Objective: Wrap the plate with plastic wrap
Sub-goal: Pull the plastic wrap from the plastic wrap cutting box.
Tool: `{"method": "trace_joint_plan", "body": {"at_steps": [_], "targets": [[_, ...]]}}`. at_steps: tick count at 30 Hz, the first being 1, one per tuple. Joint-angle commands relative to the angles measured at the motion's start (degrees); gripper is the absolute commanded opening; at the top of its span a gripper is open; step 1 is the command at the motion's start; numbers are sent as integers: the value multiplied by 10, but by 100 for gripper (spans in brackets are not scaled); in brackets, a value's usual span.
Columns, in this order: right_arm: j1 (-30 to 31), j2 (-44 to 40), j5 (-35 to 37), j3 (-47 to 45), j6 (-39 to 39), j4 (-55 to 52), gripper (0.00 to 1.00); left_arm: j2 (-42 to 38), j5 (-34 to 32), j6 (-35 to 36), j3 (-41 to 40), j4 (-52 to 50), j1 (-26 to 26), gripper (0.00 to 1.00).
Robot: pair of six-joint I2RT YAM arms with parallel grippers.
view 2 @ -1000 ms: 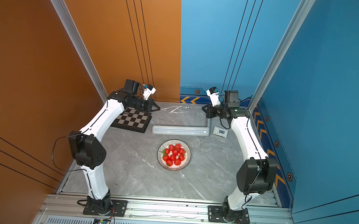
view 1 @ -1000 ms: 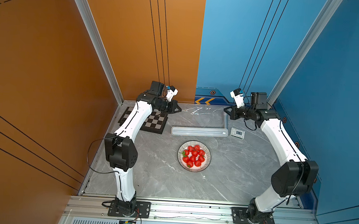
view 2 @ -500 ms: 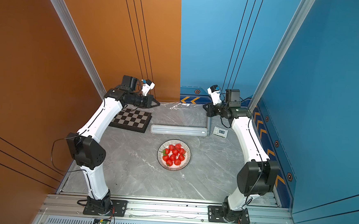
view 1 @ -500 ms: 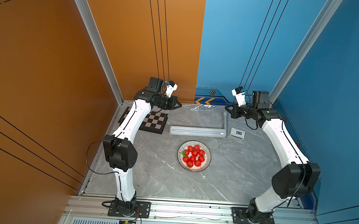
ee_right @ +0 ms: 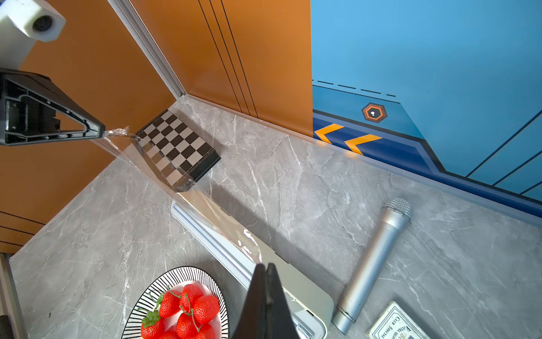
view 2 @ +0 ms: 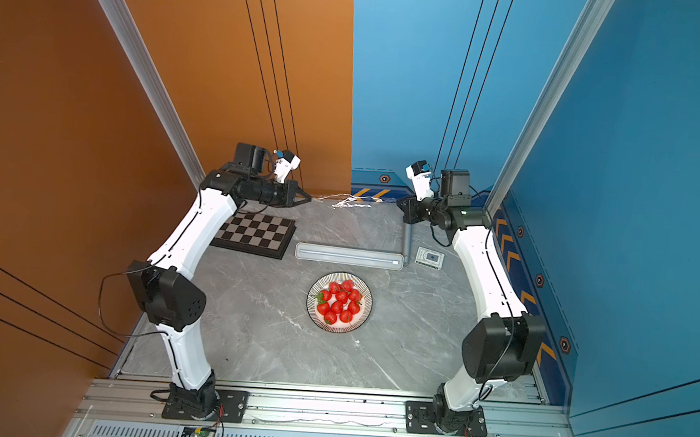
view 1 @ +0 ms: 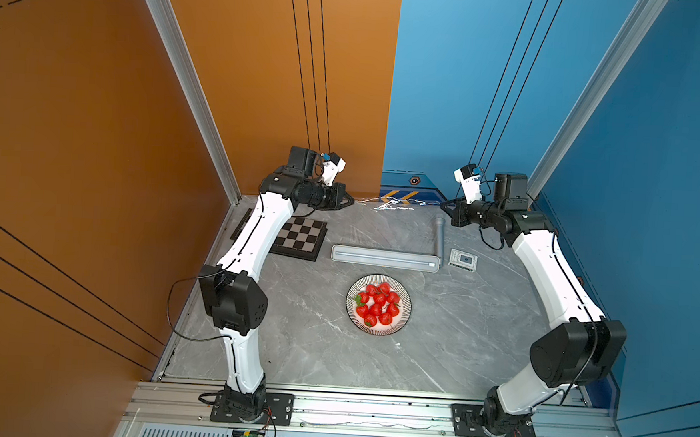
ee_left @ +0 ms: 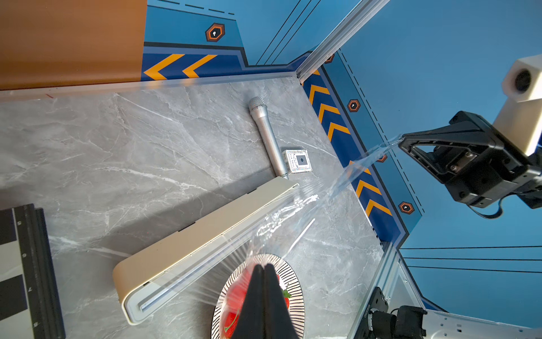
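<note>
Both top views showed the left jaws and the right jaws raised over the far edge of the grey marble worktop, pointing toward each other. Each pair was pressed fully together on one corner of the plastic wrap. The film, marked by white glints, stretched taut between the two pairs. In the wrist views it sloped down as a clear sheet to the slot of its long cream box, which lay flat across the middle of the worktop. The plate, white with a rim of fine black stripes, sat uncovered on the worktop on the near side of the box, close to it but apart. It carried a heap of red strawberries. A black-and-grey chessboard lay beside the left end of the box, partly under the left arm. A silver microphone lay at right angles to the right end of the box, its base just beside that end. A small printed tin lay next to the microphone.
</note>
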Motion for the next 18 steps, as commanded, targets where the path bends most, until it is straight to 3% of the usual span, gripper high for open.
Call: {"method": "trace_joint_plan", "body": {"at_steps": [1,18], "targets": [[3,-24,8,26,8,27,0,-26,3,-5,29,7,6,0],[6,-21,15,60,13,27,0,-33,3,-14,71,7,8,0]]}}
